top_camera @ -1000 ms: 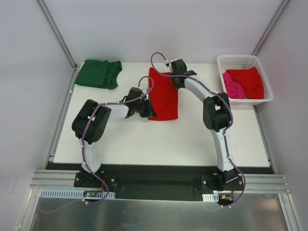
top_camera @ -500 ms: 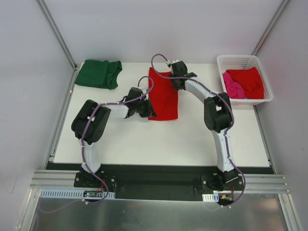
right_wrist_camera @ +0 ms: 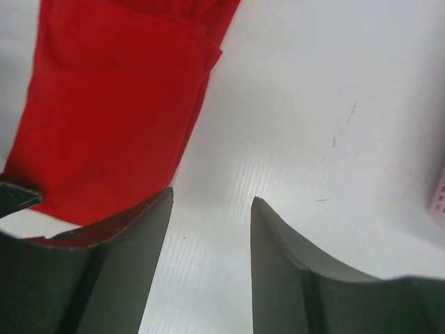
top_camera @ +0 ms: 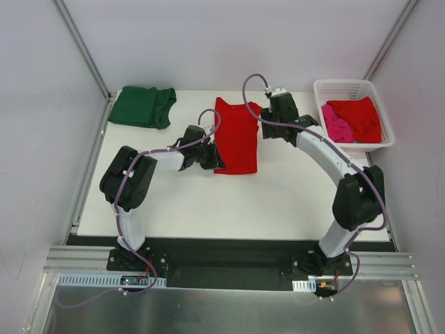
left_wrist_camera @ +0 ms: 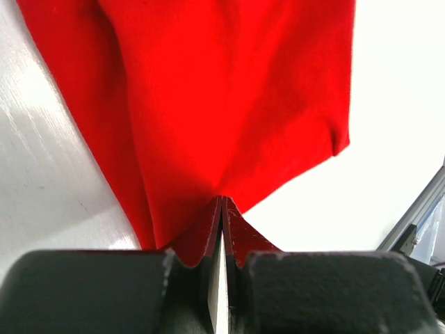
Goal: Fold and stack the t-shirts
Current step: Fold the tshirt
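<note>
We are seeing the right jaws, now parted and apparently empty, swinging right off the red shirt; the left jaws are still pinching its edge.

The red t-shirt runs off the top of the left wrist view. In the basket, the pink t-shirt lies partly under a second red t-shirt.

We see bare table in front & to the rt of the red tee: open lane. L gripper pinches the tee's near-left edge, blocking that side. R gripper, jaws apart, hangs just rt of the tee. Basket walls off the far-rt corner; green tee lies far-left, well apart.
</note>
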`<state>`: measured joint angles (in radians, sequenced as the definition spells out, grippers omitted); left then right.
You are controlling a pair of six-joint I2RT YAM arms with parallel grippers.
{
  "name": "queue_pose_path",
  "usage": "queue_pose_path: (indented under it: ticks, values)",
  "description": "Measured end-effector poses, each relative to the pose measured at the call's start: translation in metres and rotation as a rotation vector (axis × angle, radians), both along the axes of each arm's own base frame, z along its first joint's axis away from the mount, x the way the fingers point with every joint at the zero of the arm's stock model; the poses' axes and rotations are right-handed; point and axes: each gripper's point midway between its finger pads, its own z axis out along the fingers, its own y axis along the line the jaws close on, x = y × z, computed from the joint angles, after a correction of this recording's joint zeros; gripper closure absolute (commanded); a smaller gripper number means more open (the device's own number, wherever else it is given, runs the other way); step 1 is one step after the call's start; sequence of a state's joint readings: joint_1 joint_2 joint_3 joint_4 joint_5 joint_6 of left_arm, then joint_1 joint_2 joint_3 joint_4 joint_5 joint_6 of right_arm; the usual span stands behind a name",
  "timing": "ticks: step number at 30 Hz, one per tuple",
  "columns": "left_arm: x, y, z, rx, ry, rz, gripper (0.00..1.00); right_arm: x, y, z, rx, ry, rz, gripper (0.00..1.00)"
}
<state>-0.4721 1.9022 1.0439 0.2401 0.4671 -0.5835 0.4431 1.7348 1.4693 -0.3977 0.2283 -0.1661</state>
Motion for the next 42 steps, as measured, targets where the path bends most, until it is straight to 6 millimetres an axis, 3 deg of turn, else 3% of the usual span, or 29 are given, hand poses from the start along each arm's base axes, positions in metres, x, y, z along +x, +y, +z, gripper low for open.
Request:
queue_pose_path:
  ticks: [2,5,11,15,25,33,42]
  values:
    - [-0.001,0.001,0.003,-0.002,-0.004,0.000,1.00,-0.018,0.001,0.007,0.053,0.004,-0.005,0.47]
    - [-0.002,0.001,0.008,-0.007,-0.012,-0.001,1.00,-0.052,0.002,-0.004,0.105,0.065,-0.005,0.47]
    - [-0.002,0.001,0.009,-0.008,-0.013,-0.001,1.00,-0.126,0.011,-0.065,0.169,0.288,0.008,0.47]
    - [-0.003,0.001,0.009,-0.008,-0.015,-0.002,1.00,-0.152,0.013,-0.092,0.205,0.387,-0.010,0.47]
    - [-0.002,-0.006,-0.012,-0.005,0.004,-0.013,1.00,-0.142,0.029,-0.088,0.289,0.362,-0.007,0.47]
    - [0.000,-0.007,-0.012,-0.007,-0.002,-0.013,1.00,-0.119,0.043,-0.099,0.289,0.371,-0.003,0.47]
    - [0.000,-0.007,-0.012,-0.007,-0.002,-0.013,1.00,-0.110,0.048,-0.112,0.276,0.386,0.000,0.47]
